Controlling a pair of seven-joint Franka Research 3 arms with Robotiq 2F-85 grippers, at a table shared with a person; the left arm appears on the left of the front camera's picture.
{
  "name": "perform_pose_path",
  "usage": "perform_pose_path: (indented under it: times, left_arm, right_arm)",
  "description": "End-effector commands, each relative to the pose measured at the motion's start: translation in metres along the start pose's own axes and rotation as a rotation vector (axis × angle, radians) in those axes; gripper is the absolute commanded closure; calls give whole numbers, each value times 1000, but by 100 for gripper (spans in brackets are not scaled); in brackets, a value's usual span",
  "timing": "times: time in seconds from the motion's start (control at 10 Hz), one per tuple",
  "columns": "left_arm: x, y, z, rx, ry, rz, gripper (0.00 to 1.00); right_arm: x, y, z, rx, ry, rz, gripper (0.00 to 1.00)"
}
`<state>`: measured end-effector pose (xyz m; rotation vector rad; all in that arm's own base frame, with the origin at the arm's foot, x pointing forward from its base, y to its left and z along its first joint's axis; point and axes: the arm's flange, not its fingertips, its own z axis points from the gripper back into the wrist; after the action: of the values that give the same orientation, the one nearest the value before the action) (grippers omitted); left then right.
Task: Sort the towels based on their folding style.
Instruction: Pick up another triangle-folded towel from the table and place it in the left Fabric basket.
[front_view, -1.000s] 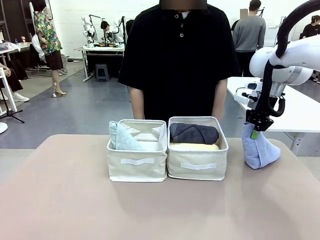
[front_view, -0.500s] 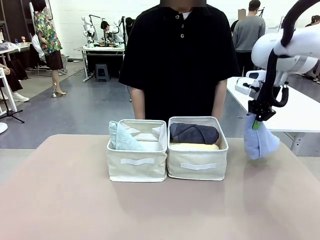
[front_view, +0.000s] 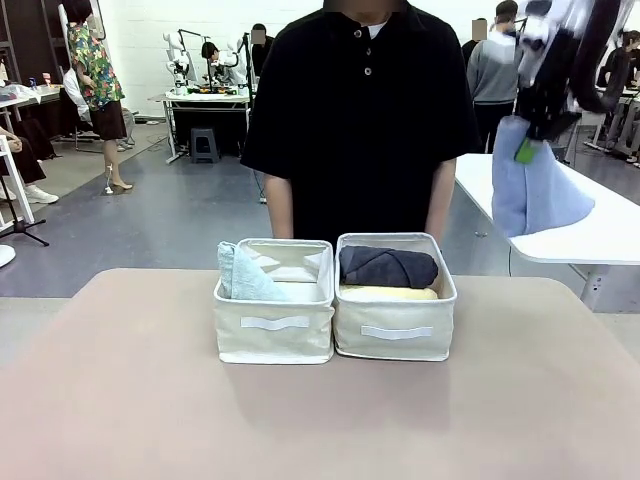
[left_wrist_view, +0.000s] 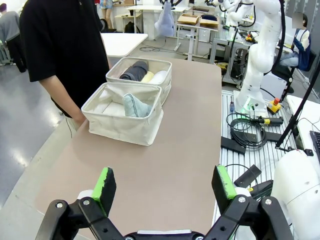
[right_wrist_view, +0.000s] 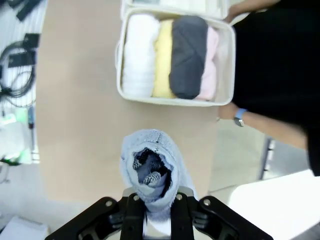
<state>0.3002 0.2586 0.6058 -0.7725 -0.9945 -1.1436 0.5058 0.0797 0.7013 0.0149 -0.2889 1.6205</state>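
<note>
r gripper (front_view: 526, 150) holds blue towel (front_view: 540, 192) aloft

Fabric bins, beige: two, side by side: left bin (front_view: 274, 325), right bin (front_view: 395, 335).
Towels: six in all.
- Rolled: four, all in the right bin: white towel (right_wrist_view: 137, 56), yellow towel (right_wrist_view: 163, 59), dark grey towel (right_wrist_view: 188, 56), pink towel (right_wrist_view: 210, 65).
- Cone-folded: two: pale green towel (front_view: 240, 275) in the left bin, light blue towel (front_view: 535, 185) up at the far right.

Tools: two: left tool (left_wrist_view: 164, 181), right tool (right_wrist_view: 157, 207).
Desk (front_view: 320, 420): one.
Person (front_view: 360, 110) at the far side: one.
</note>
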Motion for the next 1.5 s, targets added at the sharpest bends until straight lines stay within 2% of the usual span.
perform_pose_path:
  times: [0.0, 0.1, 0.2, 0.6, 0.7, 0.9, 1.1, 1.3, 1.4]
  left_arm:
    - [1, 0, 1, 1, -20, -21, 0]
    - [1, 0, 1, 1, -20, -21, 0]
    - [1, 0, 1, 1, -20, -21, 0]
    - [1, 0, 1, 1, -20, -21, 0]
    - [1, 0, 1, 1, -20, -21, 0]
    - [1, 0, 1, 1, -20, -21, 0]
    - [1, 0, 1, 1, -20, -21, 0]
    - [1, 0, 1, 1, -20, -21, 0]
    - [1, 0, 1, 1, -20, -21, 0]
  right_arm:
    - [3, -2, 7, -65, -54, -83, 86]
    - [-4, 2, 2, -91, -36, -132, 86]
    - [5, 3, 16, -32, -20, -38, 86]
    - [5, 3, 16, -32, -20, -38, 86]
    - [8, 3, 16, -37, -23, -59, 83]
    - [115, -23, 7, -59, -32, 23, 83]
    - [206, -36, -11, -17, -94, 54, 83]
    - [271, -47, -35, 20, -175, 95, 83]
    - [293, -53, -46, 5, -190, 88, 83]
